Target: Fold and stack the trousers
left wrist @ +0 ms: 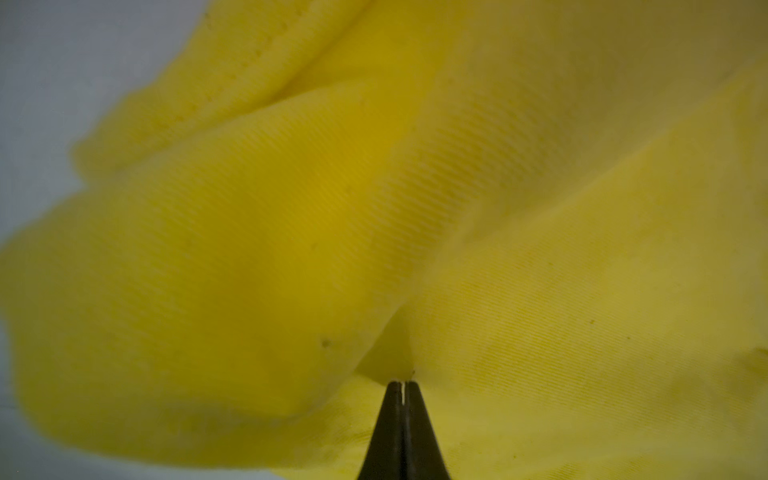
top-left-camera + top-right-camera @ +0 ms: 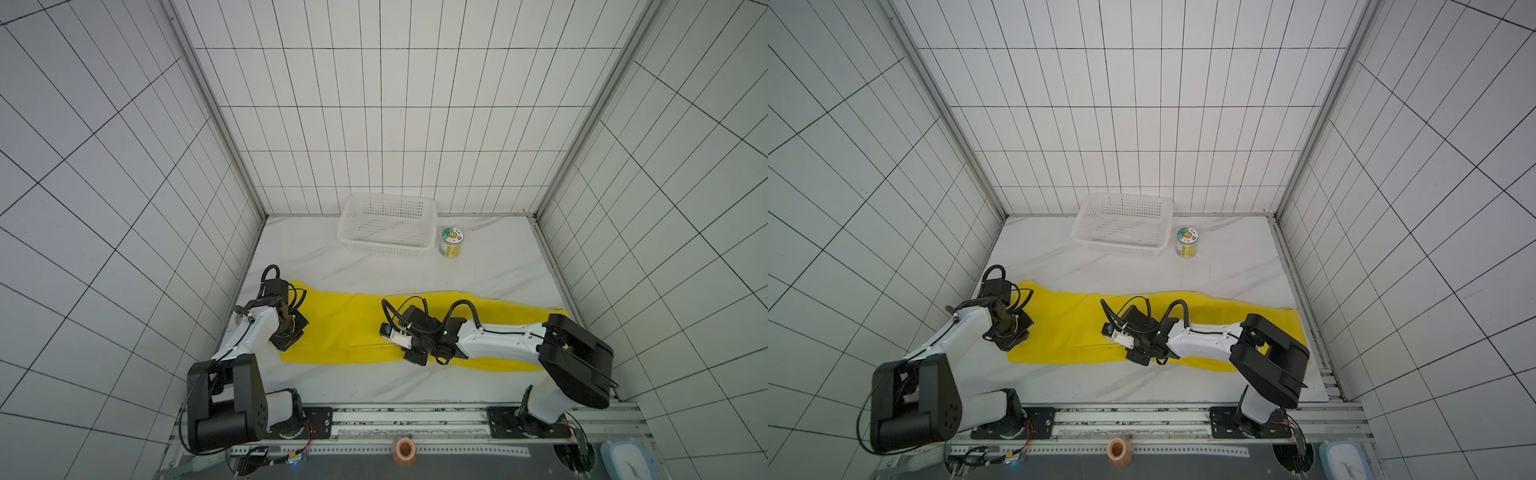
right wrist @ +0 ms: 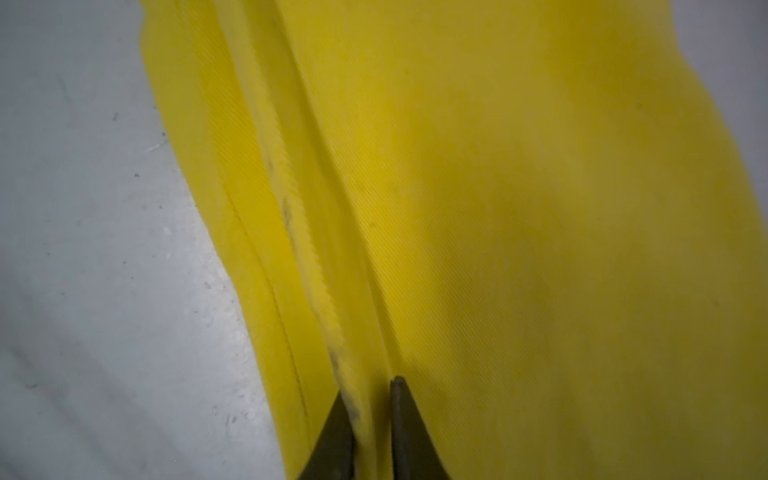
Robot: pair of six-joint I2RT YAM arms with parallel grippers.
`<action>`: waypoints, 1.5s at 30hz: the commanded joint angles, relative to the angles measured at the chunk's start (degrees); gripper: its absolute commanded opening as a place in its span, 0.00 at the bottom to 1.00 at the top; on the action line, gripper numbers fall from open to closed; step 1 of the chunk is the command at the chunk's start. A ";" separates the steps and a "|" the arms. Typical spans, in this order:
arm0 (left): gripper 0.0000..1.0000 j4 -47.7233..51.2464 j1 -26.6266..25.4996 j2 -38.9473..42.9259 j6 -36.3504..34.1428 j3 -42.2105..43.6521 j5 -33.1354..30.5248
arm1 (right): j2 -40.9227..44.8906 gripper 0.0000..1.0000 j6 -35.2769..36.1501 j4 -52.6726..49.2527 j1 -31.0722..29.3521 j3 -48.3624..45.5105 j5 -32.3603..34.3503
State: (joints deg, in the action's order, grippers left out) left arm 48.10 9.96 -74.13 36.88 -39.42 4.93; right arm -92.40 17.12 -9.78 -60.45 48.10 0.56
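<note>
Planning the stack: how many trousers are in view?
1. The trousers lie stretched across the table's near half; the basket looks empty. Another could hide beneath.

Left arm [image 2: 253,332], right arm [image 2: 498,347]: white shell links, black joints. Big boxy black elbow housings [image 2: 232,395], small holes on the side of the left one. Black corrugated cables [image 2: 270,274] loop at the wrists; a thin black wire runs along each white link. Small dark screws on the right shell. Black base plates [image 2: 318,419] with screw holes; red wires [image 2: 309,430] at the left base. Left gripper [image 1: 402,388], right gripper [image 3: 371,395]: dark wedge-shaped tips.
</note>
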 commanded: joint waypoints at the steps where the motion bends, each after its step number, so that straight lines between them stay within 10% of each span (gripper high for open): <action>1: 0.00 1.22 0.15 0.60 -0.07 -2.86 -1.99 | 3.06 0.13 0.63 0.04 -0.46 5.51 -2.31; 8: 0.00 6.66 0.06 3.01 -1.77 -5.96 -2.82 | 5.40 0.11 0.54 -1.89 -0.51 5.05 -3.60; 11: 0.33 8.37 0.04 4.70 -0.78 -4.60 -5.28 | 5.39 0.11 0.12 -1.82 -0.46 4.81 -4.35; 19: 0.42 5.41 3.93 5.36 2.75 -0.88 -4.95 | 5.30 0.11 -0.42 -0.64 -0.46 3.70 -5.37; 38: 0.34 -5.58 3.94 -2.78 2.45 3.29 -2.66 | 5.21 0.10 -2.37 0.62 -0.46 3.31 -6.92; 45: 0.07 -4.76 4.06 -2.58 1.02 1.68 -3.83 | 3.62 0.23 0.40 0.22 -0.47 4.26 -5.84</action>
State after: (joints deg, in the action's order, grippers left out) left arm 44.31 13.74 -76.31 38.52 -37.12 2.42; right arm -87.61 15.53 -9.34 -60.45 48.16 -5.19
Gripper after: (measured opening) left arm 0.087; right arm 0.212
